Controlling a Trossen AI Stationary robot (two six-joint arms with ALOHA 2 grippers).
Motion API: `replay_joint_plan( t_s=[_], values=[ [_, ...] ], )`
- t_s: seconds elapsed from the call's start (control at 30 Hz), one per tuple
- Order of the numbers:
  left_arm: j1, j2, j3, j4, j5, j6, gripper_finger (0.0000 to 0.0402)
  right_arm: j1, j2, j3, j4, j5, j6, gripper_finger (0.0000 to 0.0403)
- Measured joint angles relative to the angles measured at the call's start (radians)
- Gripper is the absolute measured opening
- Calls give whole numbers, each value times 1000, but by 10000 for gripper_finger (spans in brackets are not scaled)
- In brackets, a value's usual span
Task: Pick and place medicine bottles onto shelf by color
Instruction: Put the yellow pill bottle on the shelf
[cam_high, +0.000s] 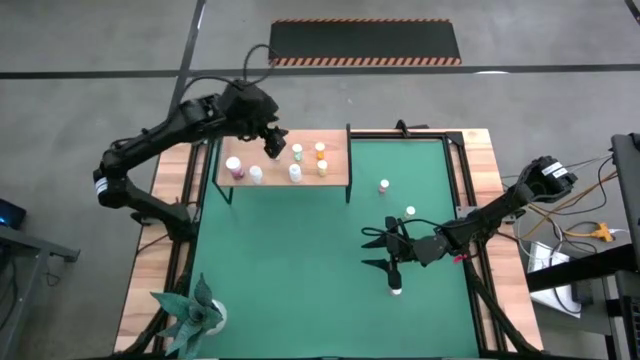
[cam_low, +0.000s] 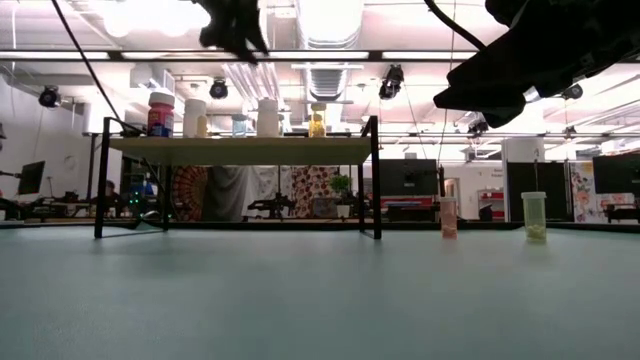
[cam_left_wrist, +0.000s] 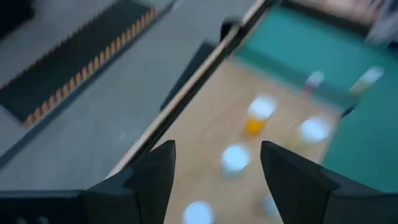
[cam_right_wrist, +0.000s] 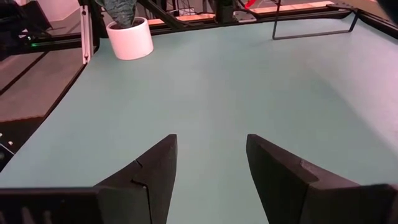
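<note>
From above we see the shelf (cam_high: 283, 170) at the far left of the green mat (cam_high: 300, 270), carrying seven medicine bottles (cam_high: 296, 173), though their colours are too small to sort surely; the left gripper (cam_high: 272, 143) hangs over the shelf's far edge with nothing in it. Two more bottles stand on the mat at (cam_high: 384, 186) and (cam_high: 410, 212), and another white-capped one (cam_high: 396, 291) lies just beyond the right gripper (cam_high: 383, 252), whose fingers are spread and empty. In the low view both arms are cut off at the top; a pink bottle (cam_low: 448, 217) and a pale green bottle (cam_low: 534, 215) stand apart on the mat. The left wrist view is blurred: parted fingers (cam_left_wrist: 155, 177) above white caps. The right wrist view shows parted fingers (cam_right_wrist: 152, 171) over bare mat, with a white pot (cam_right_wrist: 130, 38) far off.
</note>
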Motion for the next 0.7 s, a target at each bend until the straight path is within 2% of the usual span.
replay_joint_plan(
  t_s=[0.13,0.3,0.53,0.7],
  values=[
    [-94,-37,46,56,1,-21,219,0,0,0,0,0,0,185],
    [-295,-89,8,220,4,-46,219,0,-2,0,1,0,-12,185],
    [-620,-77,-167,531,-21,-46,218,0,-2,0,0,0,-55,185],
    [-778,-47,-302,733,-54,-46,218,0,-2,0,0,0,-72,185]
  ],
)
